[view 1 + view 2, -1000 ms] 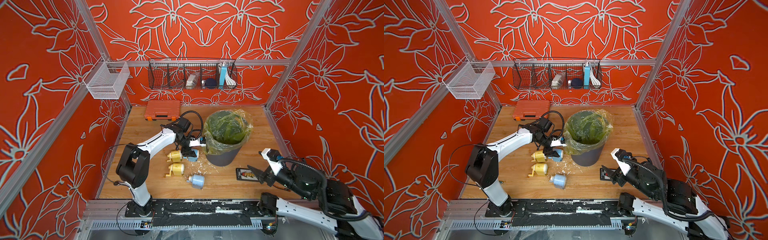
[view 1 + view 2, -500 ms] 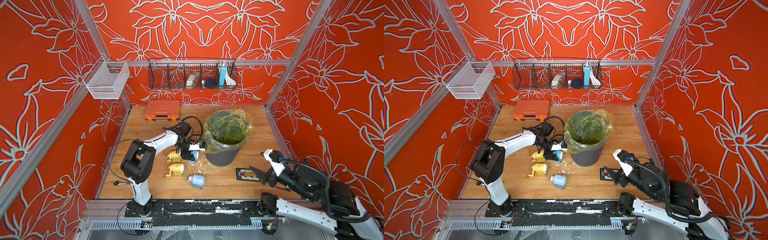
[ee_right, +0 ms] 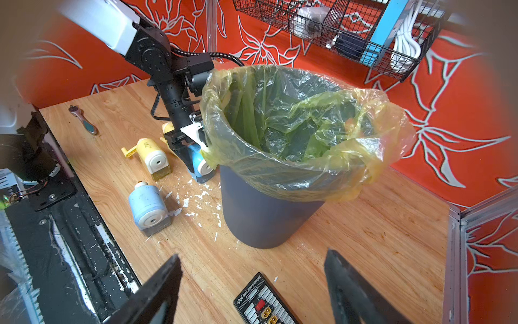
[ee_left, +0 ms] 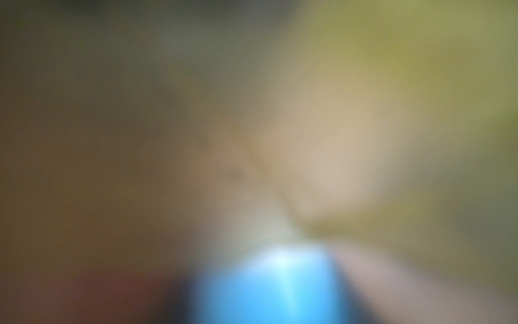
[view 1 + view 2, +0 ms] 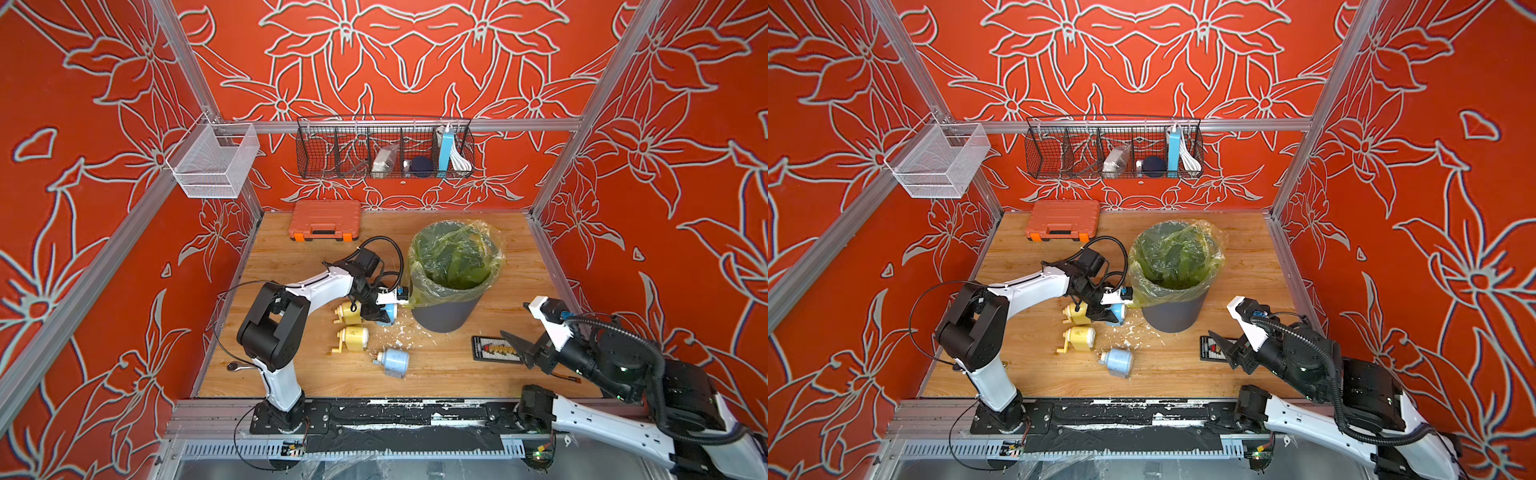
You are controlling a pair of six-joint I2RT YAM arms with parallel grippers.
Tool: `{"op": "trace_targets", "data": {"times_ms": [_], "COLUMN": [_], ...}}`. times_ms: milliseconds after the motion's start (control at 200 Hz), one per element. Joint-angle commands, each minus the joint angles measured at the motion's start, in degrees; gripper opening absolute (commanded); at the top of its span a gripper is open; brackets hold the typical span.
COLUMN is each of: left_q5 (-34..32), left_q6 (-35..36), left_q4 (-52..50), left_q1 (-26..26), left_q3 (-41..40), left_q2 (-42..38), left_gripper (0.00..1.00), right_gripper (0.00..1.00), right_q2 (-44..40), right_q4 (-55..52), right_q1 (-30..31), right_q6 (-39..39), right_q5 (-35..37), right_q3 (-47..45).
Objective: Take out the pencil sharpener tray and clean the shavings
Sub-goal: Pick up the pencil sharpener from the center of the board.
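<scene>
Bin (image 3: 260, 213) tight beside blue sharpener (image 3: 200, 165) — left pincer (image 3: 192, 157) on it, grip unclear — right pincer (image 3: 252, 255) spread

left gripper (image 5: 380, 316): at blue sharpener (image 5: 390, 311) beside bin (image 5: 444, 318) | shavings (image 5: 401, 332): scattered on table (image 5: 519, 257) | right gripper (image 5: 519, 349): by black card (image 5: 492, 348)

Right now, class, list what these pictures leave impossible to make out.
- Left wrist view: wholly blurred; only a blue patch shows.
- Both top views: the left gripper covers the blue sharpener; its grip and tray are hidden.
- Right wrist view: the right gripper is cut off by the bottom edge.
</scene>
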Motion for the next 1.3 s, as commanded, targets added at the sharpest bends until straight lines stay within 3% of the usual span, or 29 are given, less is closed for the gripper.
{"op": "trace_targets", "data": {"times_ms": [0, 65, 435, 620, 936, 1101, 1296], "left_q5": [1.58, 1.64, 4.44, 7.56, 16.07, 24.01, 28.08], "left_q6": [-0.37, -0.34, -3.44, -4.29, -6.62, -13.54, -17.65], "left_q4": [0.72, 0.73, 0.97, -6.82, -27.15, -25.64, -23.27], "left_q1": [0.00, 0.01, -0.04, 0.10, 0.29, 0.28, 0.20], "left_q3": [-1.69, -2.27, -2.73, 0.99, 10.94, 10.57, 10.51], "left_q2": [-5.20, -7.54, -17.59, -23.83, -34.63, -39.24, -40.52], "left_gripper": [0.10, 0.00, 0.00, 0.00, 0.00, 0.00, 0.00], "right_gripper": [0.82, 0.82, 0.79, 0.79, 0.86, 0.88, 0.87], "right_q2": [1.18, 1.83, 3.04, 5.75, 20.54, 24.78, 30.06], "right_q4": [2.01, 2.92, 4.29, 5.96, 21.27, 32.97, 36.80], "right_q1": [0.12, 0.18, 0.17, 0.15, 0.12, 0.15, -0.01], "right_q6": [-0.37, -0.35, 1.60, -0.64, -13.22, -15.80, -16.17], "right_q5": [-1.18, -1.77, -1.98, -3.32, -16.80, -21.98, -28.67], "right_q3": [0.23, 0.05, 0.84, 0.75, -0.30, -2.26, 0.14]}}
